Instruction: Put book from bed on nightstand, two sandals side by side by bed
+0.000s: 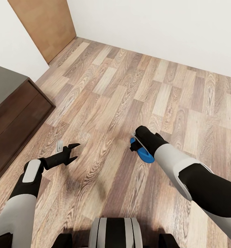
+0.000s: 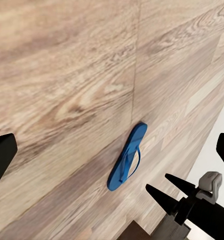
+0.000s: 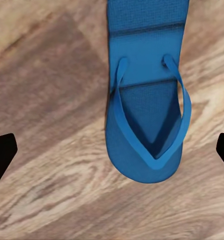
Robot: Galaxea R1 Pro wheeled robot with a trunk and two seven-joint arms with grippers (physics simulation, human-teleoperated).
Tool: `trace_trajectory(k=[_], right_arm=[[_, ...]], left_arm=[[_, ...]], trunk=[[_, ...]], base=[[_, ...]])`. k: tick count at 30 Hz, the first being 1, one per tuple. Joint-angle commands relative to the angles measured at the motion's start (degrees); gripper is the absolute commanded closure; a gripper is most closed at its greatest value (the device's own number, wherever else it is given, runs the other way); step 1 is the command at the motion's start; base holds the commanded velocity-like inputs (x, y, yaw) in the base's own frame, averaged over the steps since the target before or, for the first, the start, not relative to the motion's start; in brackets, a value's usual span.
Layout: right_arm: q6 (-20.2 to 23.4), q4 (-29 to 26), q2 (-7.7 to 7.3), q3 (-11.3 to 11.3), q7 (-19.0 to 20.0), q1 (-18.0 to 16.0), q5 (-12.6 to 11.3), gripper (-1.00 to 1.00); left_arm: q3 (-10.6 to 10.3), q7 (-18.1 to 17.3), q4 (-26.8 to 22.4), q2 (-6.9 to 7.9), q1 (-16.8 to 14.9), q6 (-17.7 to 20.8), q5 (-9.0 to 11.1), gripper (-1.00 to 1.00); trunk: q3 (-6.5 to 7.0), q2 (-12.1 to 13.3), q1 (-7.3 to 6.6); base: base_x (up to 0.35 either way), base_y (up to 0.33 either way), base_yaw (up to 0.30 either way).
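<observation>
One bright blue sandal (image 1: 145, 155) lies flat on the wood-plank floor, straps up. My right gripper (image 1: 133, 142) hovers directly over it. In the right wrist view the sandal (image 3: 147, 115) lies below and between the spread fingers (image 3: 1, 156), which touch nothing. From the left wrist view I see the same sandal (image 2: 128, 157) with the right gripper (image 2: 164, 186) open above the floor beside it. My left gripper (image 1: 73, 152) hangs open and empty over bare floor, left of the sandal. The book and bed are out of view.
A low dark brown wooden cabinet or frame (image 1: 15, 117) with a grey top stands along the left edge. A light wooden door (image 1: 43, 24) is in the far left corner between white walls. Open plank floor (image 1: 146, 79) stretches ahead and right.
</observation>
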Motion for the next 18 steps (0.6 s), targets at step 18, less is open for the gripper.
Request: trace_trajectory(k=[18], right_arm=[[0.2, 0.0, -0.10, 0.2, 0.5, 0.0, 0.7, -1.00]], left_arm=[[0.1, -0.5, 0.0, 0.04, 0.0, 0.3, -0.5, -1.00]], trunk=[[-0.03, 0.0, -0.01]], base=[[0.000, 0.000, 0.000]])
